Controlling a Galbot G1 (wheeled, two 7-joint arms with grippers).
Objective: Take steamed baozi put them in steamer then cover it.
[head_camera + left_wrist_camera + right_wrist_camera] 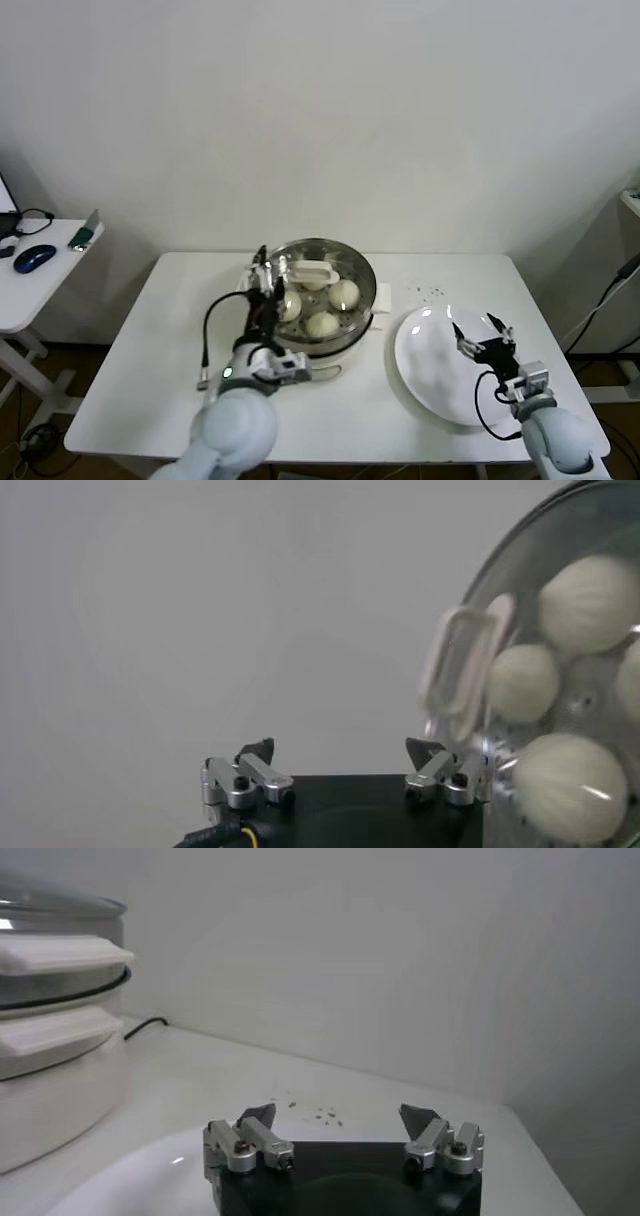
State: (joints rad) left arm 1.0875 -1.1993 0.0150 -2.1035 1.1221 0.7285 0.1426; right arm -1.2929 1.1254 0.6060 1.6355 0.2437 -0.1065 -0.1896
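Round clear glass lid (322, 262) sits on the shiny steel steamer (318, 340), cream-white baozi (343, 293) inside. Left gripper (262, 281), fingers released, is beside the rim; best to back off straight, without nudging the lid. Right gripper (484, 336) hovers released over the white plate (425, 370).

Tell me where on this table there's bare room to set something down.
Free: the white table's left side beside the steel steamer, and the front strip between the steamer and the flat white plate. Crowded: around the steamer, where the left end effector hovers; the right end effector hangs over the plate.
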